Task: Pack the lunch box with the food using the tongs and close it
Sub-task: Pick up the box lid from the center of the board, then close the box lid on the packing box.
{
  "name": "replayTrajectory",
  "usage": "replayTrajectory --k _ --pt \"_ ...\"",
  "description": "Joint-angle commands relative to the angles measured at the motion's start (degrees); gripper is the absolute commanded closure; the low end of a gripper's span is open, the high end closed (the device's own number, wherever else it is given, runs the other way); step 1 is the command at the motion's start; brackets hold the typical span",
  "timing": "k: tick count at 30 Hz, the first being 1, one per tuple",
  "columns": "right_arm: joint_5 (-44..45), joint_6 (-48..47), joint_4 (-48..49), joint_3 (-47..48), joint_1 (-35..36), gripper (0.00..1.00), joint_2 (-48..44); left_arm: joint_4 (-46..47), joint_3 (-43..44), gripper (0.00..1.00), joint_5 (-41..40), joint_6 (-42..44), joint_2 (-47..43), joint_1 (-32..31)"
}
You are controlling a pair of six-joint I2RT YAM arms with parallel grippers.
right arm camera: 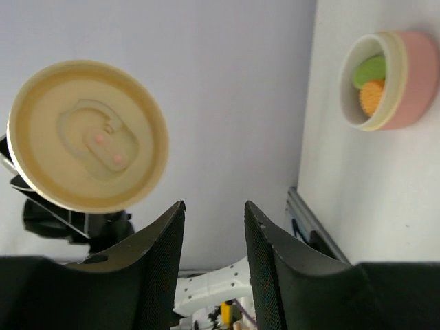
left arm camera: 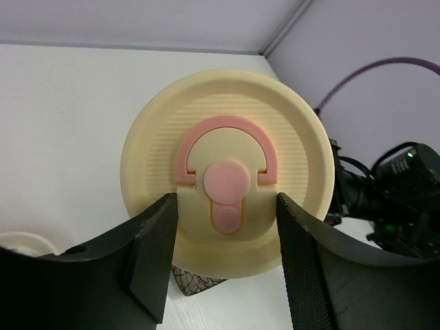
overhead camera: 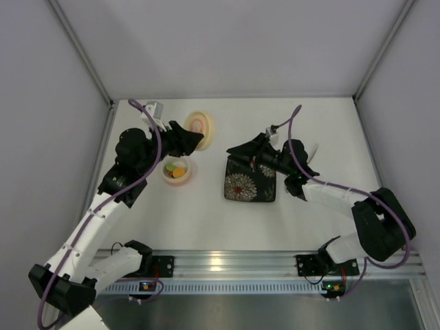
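Note:
The pinkish lunch box (overhead camera: pixel 177 171) stands uncovered left of centre. Inside it lie the food pieces: an orange one (overhead camera: pixel 179 173), a green one (overhead camera: pixel 170 166) and a pale one. The right wrist view shows the lunch box (right arm camera: pixel 393 79) lying sideways in frame. My left gripper (overhead camera: pixel 194 139) is shut on the cream lid (left arm camera: pixel 227 130), its fingers (left arm camera: pixel 155 240) pressing the raised part in the lid's middle on both sides, behind and above the box. My right gripper (overhead camera: pixel 234 152) hangs open and empty over the plate's far left corner. A pale sliver (overhead camera: pixel 311 150) by the right forearm may be the tongs.
A black floral plate (overhead camera: pixel 250 183) lies at the centre, with nothing on its visible part; its corner (left arm camera: pixel 196 283) shows under the lid. Grey walls close in the table on three sides. The right arm (left arm camera: pixel 402 196) is close on the lid's right.

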Motion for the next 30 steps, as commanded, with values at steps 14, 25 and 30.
replayTrajectory --k 14,25,30 --pt "15.76 -31.2 -40.75 1.28 -2.43 0.6 -21.67 -16.43 6.35 1.0 -32.98 0.25 13.01 -0.1" --pt "15.68 -34.46 -45.07 -0.65 -2.43 0.6 -25.63 -19.86 5.12 1.0 -38.34 -3.61 21.64 -0.1" --pt "14.89 -34.28 -43.75 -2.5 -2.43 0.6 -25.55 -20.3 3.72 1.0 -39.22 -4.23 23.4 -0.1"
